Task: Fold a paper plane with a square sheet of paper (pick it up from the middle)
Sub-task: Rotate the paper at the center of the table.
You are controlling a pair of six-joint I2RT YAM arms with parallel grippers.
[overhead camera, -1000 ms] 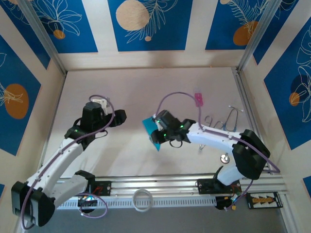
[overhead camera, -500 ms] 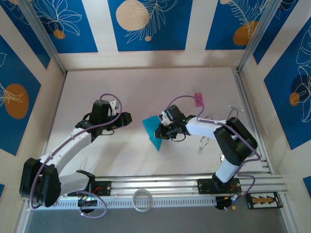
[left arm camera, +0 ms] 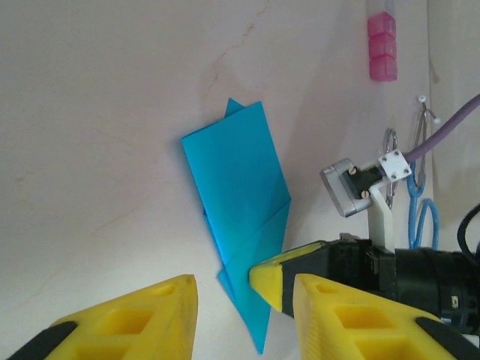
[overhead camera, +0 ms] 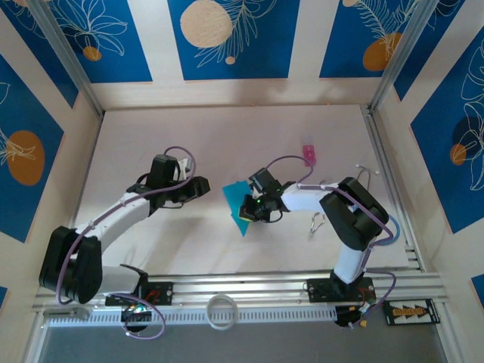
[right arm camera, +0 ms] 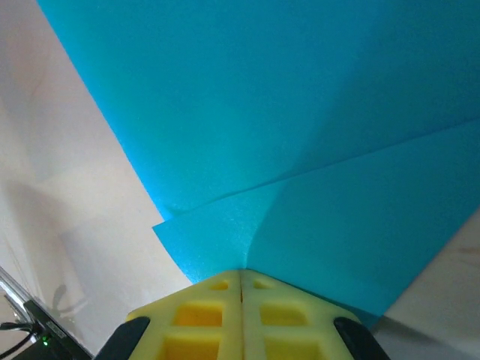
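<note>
Creased blue sheet of paper [overhead camera: 237, 203] at the middle of the pale table [overhead camera: 227, 136], right gripper [right arm camera: 241, 274] clamped on its edge, left gripper [overhead camera: 204, 187] nearby, fingers apart, empty

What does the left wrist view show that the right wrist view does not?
Left wrist view: the cyan paper in its whole pointed outline, the pink object and the open left gripper. Right wrist view: a close look at the paper's crease and overlapping layers. Both: the right gripper shut on the paper's edge, and the pale table.
</note>
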